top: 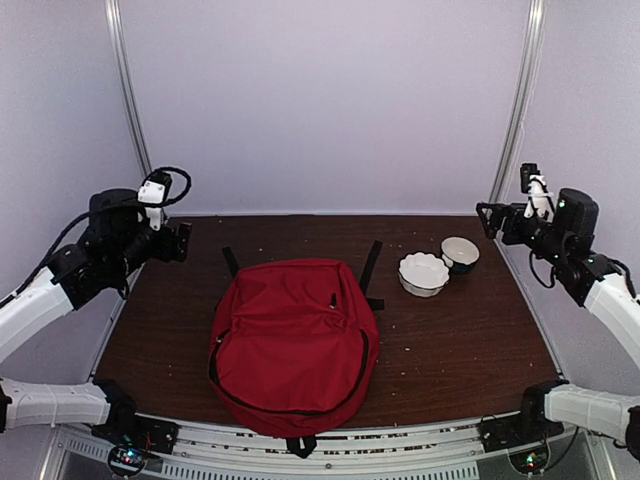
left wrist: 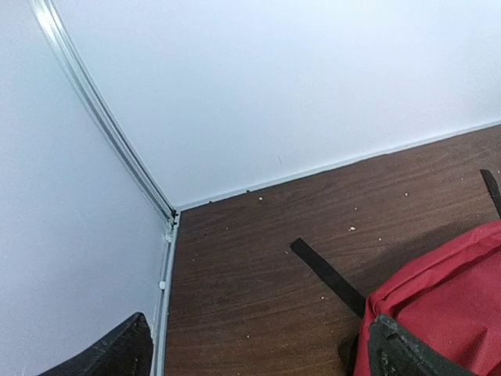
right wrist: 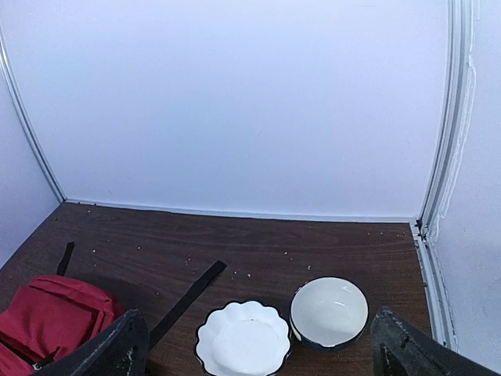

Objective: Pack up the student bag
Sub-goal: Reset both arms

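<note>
The red student bag (top: pixel 293 340) lies flat and zipped shut in the middle of the brown table, its black straps (top: pixel 372 270) trailing toward the back wall. Its corner also shows in the left wrist view (left wrist: pixel 446 305) and in the right wrist view (right wrist: pixel 47 321). My left gripper (top: pixel 183 243) hangs raised at the table's far left, open and empty. My right gripper (top: pixel 487 222) hangs raised at the far right, open and empty, above and in front of two bowls.
A white scalloped bowl (top: pixel 423 273) and a round dark-rimmed white bowl (top: pixel 460 253) stand right of the bag, also in the right wrist view (right wrist: pixel 243 339) (right wrist: pixel 329 311). White walls with metal rails (top: pixel 515 100) enclose the table. Crumbs dot the table top.
</note>
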